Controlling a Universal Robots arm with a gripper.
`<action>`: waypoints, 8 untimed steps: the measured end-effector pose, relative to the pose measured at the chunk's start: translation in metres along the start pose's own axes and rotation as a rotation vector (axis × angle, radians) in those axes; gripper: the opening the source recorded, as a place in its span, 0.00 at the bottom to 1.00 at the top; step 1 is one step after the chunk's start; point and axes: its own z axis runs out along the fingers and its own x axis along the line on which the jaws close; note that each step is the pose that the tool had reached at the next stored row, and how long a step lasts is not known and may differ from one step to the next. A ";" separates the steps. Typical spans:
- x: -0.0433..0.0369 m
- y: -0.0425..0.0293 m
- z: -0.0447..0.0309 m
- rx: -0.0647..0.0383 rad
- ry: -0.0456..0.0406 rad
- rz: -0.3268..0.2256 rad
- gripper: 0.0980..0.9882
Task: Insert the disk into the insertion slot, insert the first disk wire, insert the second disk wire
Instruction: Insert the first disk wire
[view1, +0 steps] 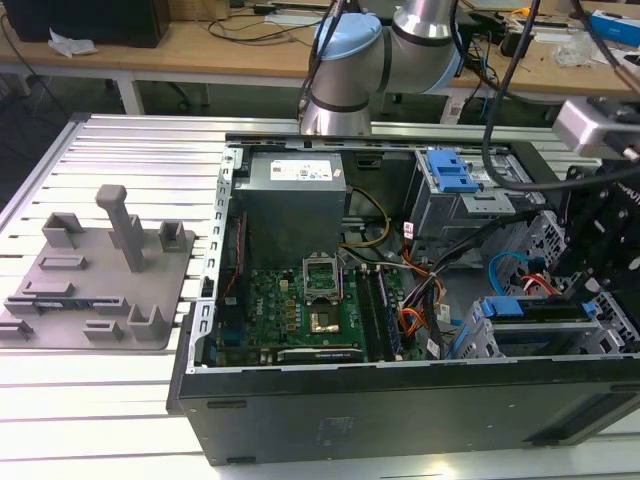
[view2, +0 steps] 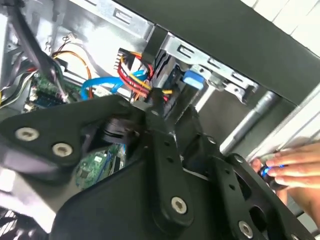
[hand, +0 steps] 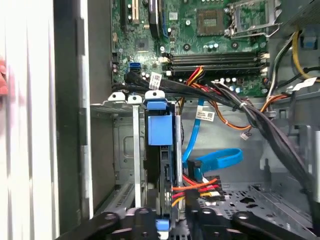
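While the disk (hand: 160, 165) stands on edge in the slot (hand: 125, 145), lengthwise along the case wall (view1: 400, 400), my gripper (hand: 167, 220) does not grip it.

Black jointed gripper (view2: 161, 114) in foreground, nose close to bundle of red, yellow and black wires (view2: 134, 75); flat blue cable (view2: 100, 84) just beside bundle; bright blue plastic carrier tab (view2: 194, 79) against grey sheet-metal cage rim (view2: 225, 80); green circuit board (view2: 42, 92) behind; person's hand (view2: 292, 167) outside black case wall (view2: 240, 35).
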 end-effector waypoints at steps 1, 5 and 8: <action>-0.0006 0.0002 -0.0044 0.000 0.0005 0.000 0.36; -0.0016 0.0005 -0.0181 0.000 0.0025 0.000 0.57; -0.0015 0.0005 -0.0182 0.000 0.0027 0.000 0.57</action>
